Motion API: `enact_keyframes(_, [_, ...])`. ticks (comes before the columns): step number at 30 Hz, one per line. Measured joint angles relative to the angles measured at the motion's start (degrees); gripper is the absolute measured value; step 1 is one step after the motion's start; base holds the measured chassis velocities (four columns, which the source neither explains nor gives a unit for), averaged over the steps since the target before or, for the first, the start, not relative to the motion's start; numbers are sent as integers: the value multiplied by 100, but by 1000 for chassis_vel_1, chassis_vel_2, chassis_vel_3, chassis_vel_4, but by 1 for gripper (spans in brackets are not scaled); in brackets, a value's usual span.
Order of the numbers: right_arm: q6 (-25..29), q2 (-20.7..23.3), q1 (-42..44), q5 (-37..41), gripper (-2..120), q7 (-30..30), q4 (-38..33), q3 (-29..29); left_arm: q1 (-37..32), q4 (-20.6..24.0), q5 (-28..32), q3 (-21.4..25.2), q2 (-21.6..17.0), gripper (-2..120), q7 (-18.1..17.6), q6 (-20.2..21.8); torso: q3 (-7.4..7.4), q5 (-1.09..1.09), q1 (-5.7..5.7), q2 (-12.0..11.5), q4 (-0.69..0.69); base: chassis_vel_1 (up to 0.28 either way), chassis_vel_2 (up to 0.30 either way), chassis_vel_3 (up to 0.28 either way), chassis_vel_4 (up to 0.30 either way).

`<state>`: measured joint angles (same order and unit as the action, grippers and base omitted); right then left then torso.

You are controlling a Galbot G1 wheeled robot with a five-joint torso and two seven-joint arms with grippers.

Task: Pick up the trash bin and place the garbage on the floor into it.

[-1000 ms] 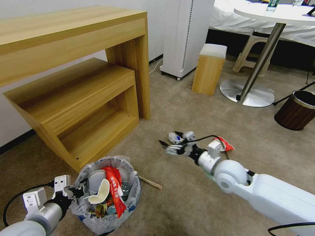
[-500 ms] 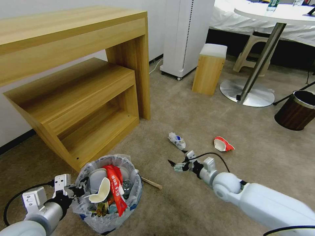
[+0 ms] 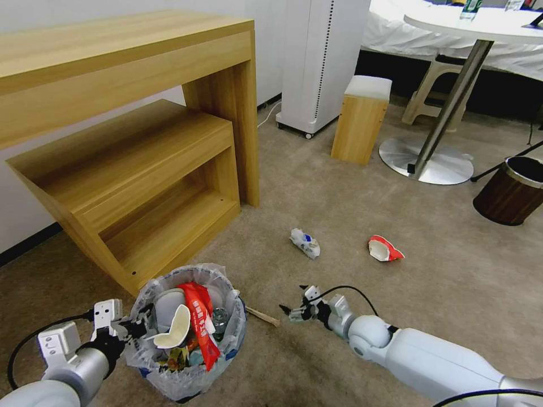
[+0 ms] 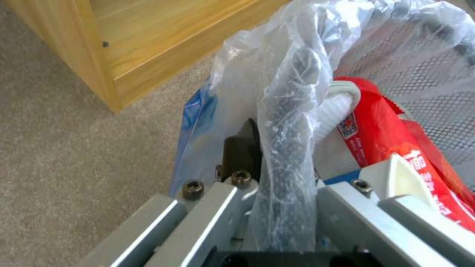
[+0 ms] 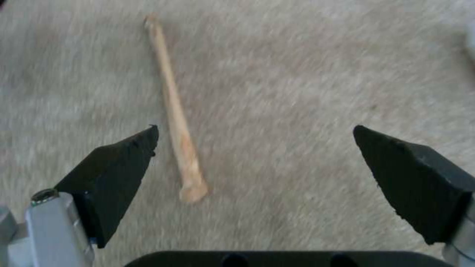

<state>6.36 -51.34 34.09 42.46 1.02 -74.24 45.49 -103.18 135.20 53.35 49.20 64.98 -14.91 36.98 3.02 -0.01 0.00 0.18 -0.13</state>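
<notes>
Right end effector (image 5: 255,135) spread wide over wooden stick (image 5: 174,111) on carpet; left end effector (image 4: 282,193) clamped on full trash bin (image 3: 189,333) rim.

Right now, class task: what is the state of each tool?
Left tool: shut on the rim of the small round blue and light-grey mesh bin with white plastic liner.
Right tool: open, holding nothing, above the thin wooden stick.

Your left hand (image 4: 284,207) is clamped on the bagged rim of the trash bin (image 4: 292,85). You see a red wrapper (image 4: 396,144) inside it, with beige carpet (image 4: 64,148) and a wooden shelf unit (image 4: 148,44) beyond.
</notes>
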Motion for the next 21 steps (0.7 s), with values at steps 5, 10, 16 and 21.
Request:
enact_keyframes(5, [179, -161, -23, -168, 100, 227, 427, 217, 6, 6, -3, 2, 18, 1, 2, -2, 0, 0, 0, 0, 0, 0, 0, 0, 0])
enact_keyframes(10, [307, -315, -23, -245, 100, 339, 800, 286, -5, 17, -5, 2, 37, 1, 12, -4, 0, 1, 0, 0, 0, 0, 0, 0, 0])
enact_keyframes(16, [388, -436, -84, -283, 100, 499, 1046, 374, 0, 19, -32, -7, 106, 1, 26, -7, 0, 0, 0, 0, 0, 0, 0, 0, 0])
enact_keyframes(21, [439, -556, -129, -313, 100, 617, 1199, 482, -18, 50, -76, -20, 162, 1, 54, -9, 0, 0, 0, 0, 0, 0, 0, 0, 0])
